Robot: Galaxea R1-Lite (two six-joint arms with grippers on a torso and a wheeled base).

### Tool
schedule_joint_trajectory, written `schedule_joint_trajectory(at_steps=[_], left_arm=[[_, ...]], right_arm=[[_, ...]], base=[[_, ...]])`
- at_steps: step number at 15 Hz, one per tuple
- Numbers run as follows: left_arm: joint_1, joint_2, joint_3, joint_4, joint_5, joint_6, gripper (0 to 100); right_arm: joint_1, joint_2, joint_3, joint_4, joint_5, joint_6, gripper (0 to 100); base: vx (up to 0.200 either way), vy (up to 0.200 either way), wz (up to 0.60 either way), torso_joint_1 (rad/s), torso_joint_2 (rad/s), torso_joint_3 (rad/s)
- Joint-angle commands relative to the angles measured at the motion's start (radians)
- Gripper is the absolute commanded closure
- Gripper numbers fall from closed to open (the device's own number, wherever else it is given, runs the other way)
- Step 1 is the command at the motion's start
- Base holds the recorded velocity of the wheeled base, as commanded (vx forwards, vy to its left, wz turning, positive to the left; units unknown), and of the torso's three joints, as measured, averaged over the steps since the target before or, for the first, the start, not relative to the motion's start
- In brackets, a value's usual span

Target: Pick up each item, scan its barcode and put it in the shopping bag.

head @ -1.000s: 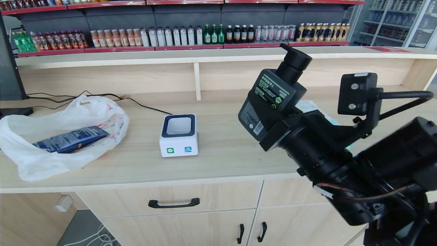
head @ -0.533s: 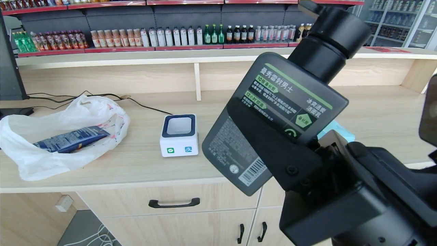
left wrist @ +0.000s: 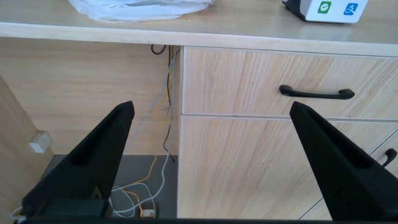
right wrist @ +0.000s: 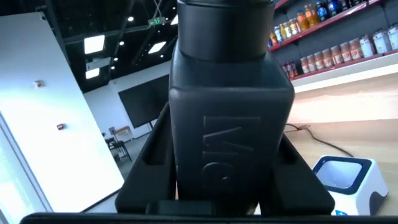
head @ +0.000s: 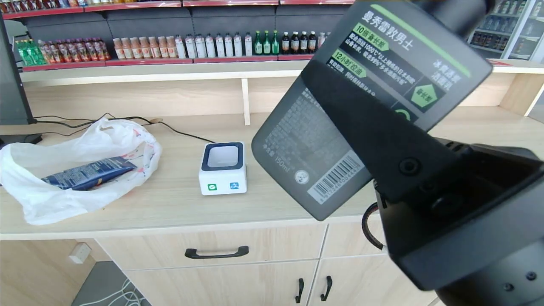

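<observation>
My right gripper [head: 361,119] is shut on a dark grey pump bottle [head: 382,63], held high above the counter's right part and tilted. Its barcode [head: 340,176] faces the head camera. In the right wrist view the bottle [right wrist: 230,124] sits upright between the two fingers [right wrist: 152,149]. The white scanner [head: 222,168] stands mid-counter, lower left of the bottle. The white shopping bag [head: 38,199] lies open at the left with a blue tube [head: 89,172] inside. My left gripper [left wrist: 211,107] is open and holds nothing, low in front of the cabinet below the counter edge.
Black cables [head: 127,121] run behind the bag and scanner. A drawer with a black handle [head: 216,253] and cupboard doors sit under the wooden counter [head: 170,204]. Shelves of drink bottles [head: 212,44] line the back wall. A dark monitor [head: 12,85] stands far left.
My right arm has raised the pump bottle and brought it much nearer the head camera, its base and barcode now turned more toward the camera. Bag, tube and scanner have not moved.
</observation>
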Motion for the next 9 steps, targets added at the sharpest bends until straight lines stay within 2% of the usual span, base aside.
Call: schedule_joint_trajectory(at_steps=[1,5,7,9], left_arm=[[0.000,0.000,0.000,-0.001,0.000,-0.001,0],[0.000,0.000,0.000,-0.001,0.000,-0.001,0],[0.000,0.000,0.000,-0.001,0.000,-0.001,0],[0.000,0.000,0.000,-0.001,0.000,-0.001,0]], right_arm=[[-0.001,-0.007,0.004,-0.001,0.000,0.001,100],[-0.001,-0.015,0.033,-0.001,0.000,-0.005,100],[-0.012,-0.047,0.162,-0.001,0.000,-0.048,100],[-0.085,-0.059,0.265,-0.001,0.000,-0.094,100]], base=[[0.000,0.000,0.00,0.000,0.00,0.000],[0.000,0.000,0.00,0.000,0.00,0.000],[0.000,0.000,0.00,0.000,0.00,0.000],[0.000,0.000,0.00,0.000,0.00,0.000]])
